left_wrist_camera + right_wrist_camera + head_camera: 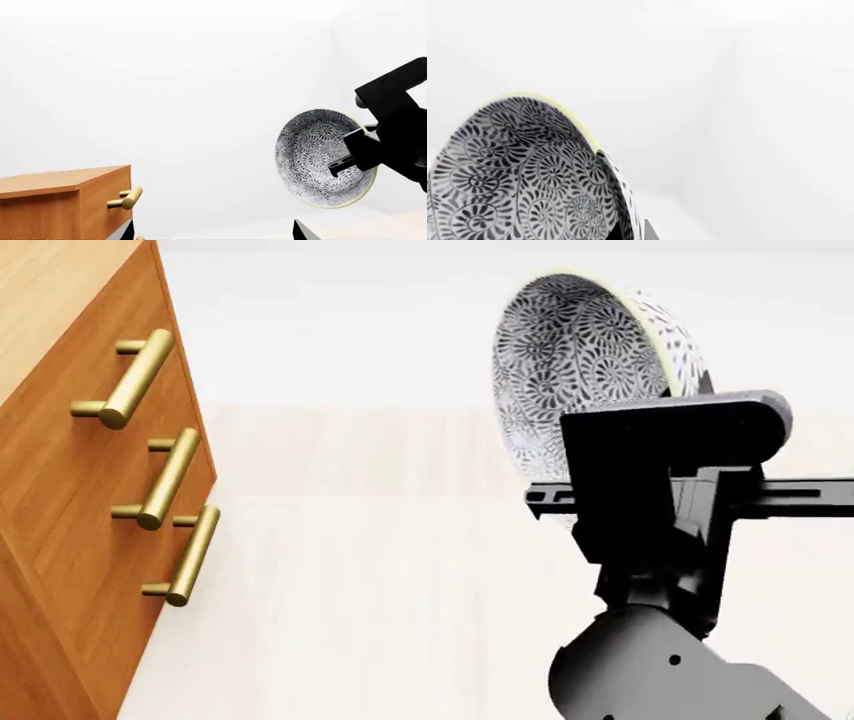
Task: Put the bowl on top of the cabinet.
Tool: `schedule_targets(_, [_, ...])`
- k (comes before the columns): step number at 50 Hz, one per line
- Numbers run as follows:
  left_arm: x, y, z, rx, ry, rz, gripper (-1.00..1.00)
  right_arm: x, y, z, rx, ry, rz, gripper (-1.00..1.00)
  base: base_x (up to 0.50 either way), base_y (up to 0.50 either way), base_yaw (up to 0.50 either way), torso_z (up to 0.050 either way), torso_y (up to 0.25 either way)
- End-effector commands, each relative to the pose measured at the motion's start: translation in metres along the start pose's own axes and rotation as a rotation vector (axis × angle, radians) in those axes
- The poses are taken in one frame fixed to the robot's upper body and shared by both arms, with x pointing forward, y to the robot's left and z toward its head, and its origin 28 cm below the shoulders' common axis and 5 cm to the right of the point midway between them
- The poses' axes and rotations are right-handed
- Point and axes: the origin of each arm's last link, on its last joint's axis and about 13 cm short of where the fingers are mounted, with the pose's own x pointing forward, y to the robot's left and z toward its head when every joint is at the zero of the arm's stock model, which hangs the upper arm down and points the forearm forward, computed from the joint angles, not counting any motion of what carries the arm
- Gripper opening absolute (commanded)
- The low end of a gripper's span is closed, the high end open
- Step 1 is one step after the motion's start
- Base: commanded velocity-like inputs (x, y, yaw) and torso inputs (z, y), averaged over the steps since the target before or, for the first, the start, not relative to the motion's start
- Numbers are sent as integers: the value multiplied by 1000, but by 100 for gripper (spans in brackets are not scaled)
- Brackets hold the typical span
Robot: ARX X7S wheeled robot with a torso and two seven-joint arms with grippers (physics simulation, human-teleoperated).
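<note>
The bowl [574, 350], grey-and-white floral with a pale rim, hangs tilted on its side in the air, right of the cabinet [67, 490] and apart from it. My right gripper [634, 232] is shut on the bowl's rim, one finger inside and one outside. The left wrist view shows the same bowl [313, 155] in the black right gripper [347, 160], with the cabinet's top corner [53, 200] lower and off to the side. My left gripper [213, 232] is open, its tips far apart, holding nothing. It does not appear in the head view.
Three brass bar handles [134, 380] stick out of the cabinet's drawer fronts toward the bowl. Pale wooden floor [374, 570] lies below. My right arm [667, 660] fills the lower right of the head view. White walls stand behind.
</note>
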Motion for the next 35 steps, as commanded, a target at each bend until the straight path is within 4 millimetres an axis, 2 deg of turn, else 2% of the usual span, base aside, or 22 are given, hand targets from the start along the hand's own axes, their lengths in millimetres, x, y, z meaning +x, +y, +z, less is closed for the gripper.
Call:
schedule_targets(1, [5, -1, -5, 10, 21, 5, 100, 19, -5, -3, 49, -4, 104, -100, 0, 0, 0, 0, 0])
schedule_targets(4, [7, -3, -3, 22, 26, -9, 100, 26, -5, -8, 88, 21, 171, -100, 0, 0, 0, 0, 0])
schedule_targets(8, [9, -4, -4, 21, 27, -9, 100, 32, -3, -15, 88, 46, 170, -100, 0, 0, 0, 0, 0])
schedule_targets(16, [9, -6, -2, 25, 27, -22, 100, 38, -5, -13, 151, 42, 256, -100, 0, 0, 0, 0, 1])
schedule_targets(28, [11, -9, 7, 41, 10, -37, 100, 36, -10, -12, 372, 20, 515, -100, 0, 0, 0, 0, 0])
schedule_targets(35, [16, -13, 11, 71, 14, -77, 100, 31, -10, -14, 413, 29, 657, -100, 0, 0, 0, 0, 1])
